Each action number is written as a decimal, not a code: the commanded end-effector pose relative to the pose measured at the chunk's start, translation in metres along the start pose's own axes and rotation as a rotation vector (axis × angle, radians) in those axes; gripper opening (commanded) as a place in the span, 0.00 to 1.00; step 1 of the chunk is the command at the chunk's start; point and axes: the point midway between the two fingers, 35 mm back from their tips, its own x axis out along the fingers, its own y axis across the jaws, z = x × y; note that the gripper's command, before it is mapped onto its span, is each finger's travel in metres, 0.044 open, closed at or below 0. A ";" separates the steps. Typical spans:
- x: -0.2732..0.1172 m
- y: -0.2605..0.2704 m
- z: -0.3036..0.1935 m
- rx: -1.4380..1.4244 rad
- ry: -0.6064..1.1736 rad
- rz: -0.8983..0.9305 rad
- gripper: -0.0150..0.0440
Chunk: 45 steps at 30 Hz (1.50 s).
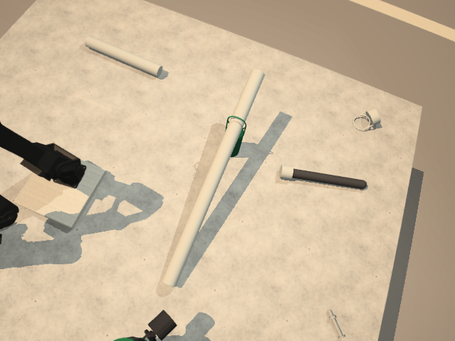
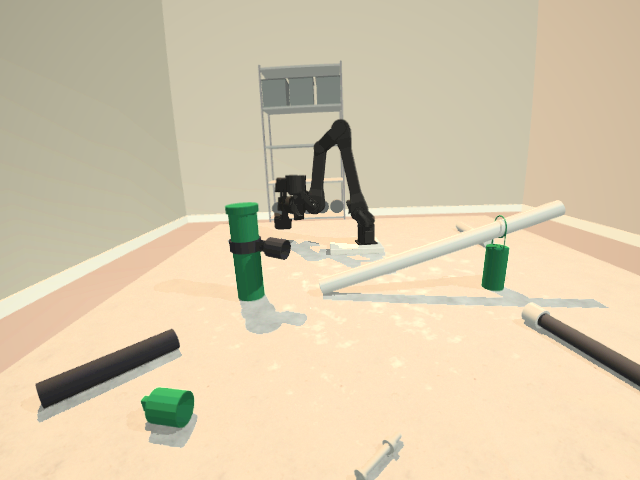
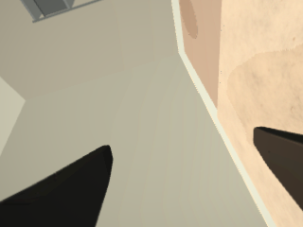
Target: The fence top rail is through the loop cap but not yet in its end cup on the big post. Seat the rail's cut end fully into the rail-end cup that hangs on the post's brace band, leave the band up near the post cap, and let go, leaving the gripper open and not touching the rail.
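The cream top rail (image 1: 209, 183) (image 2: 439, 248) runs slanted through the green loop cap on the short green post (image 2: 495, 266). Its low cut end (image 1: 169, 281) (image 2: 324, 285) rests on the floor, to the right of and below the dark rail-end cup (image 1: 162, 325) (image 2: 276, 248). The cup hangs on the dark brace band (image 2: 241, 246), partway down the big green post (image 2: 247, 268), below the post cap (image 2: 241, 208). My gripper (image 2: 283, 219) (image 3: 180, 144) is open and empty, far behind the post, well away from the rail.
A cream pipe (image 1: 123, 57) lies at the back. A dark pipe with a cream cap (image 1: 323, 178) (image 2: 584, 343), a loose band with cup (image 1: 367, 118), a bolt (image 1: 336, 322) (image 2: 379, 457), a black pipe (image 2: 105, 369) and a green cap (image 2: 168, 407) lie around. A shelf (image 2: 302, 139) stands behind the arm.
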 end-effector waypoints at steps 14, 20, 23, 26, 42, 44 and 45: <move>-0.047 -0.005 -0.129 -0.419 0.418 -0.069 1.00; -0.100 -0.002 -0.191 -0.658 0.673 -0.046 1.00; -0.130 0.002 -0.216 -0.773 0.800 -0.019 1.00; -0.162 0.006 -0.236 -0.883 0.923 0.014 1.00; -0.370 0.052 -0.260 -1.432 1.632 0.401 1.00; -0.400 0.062 -0.249 -1.487 1.731 0.479 1.00; -0.413 0.066 -0.243 -1.511 1.776 0.518 1.00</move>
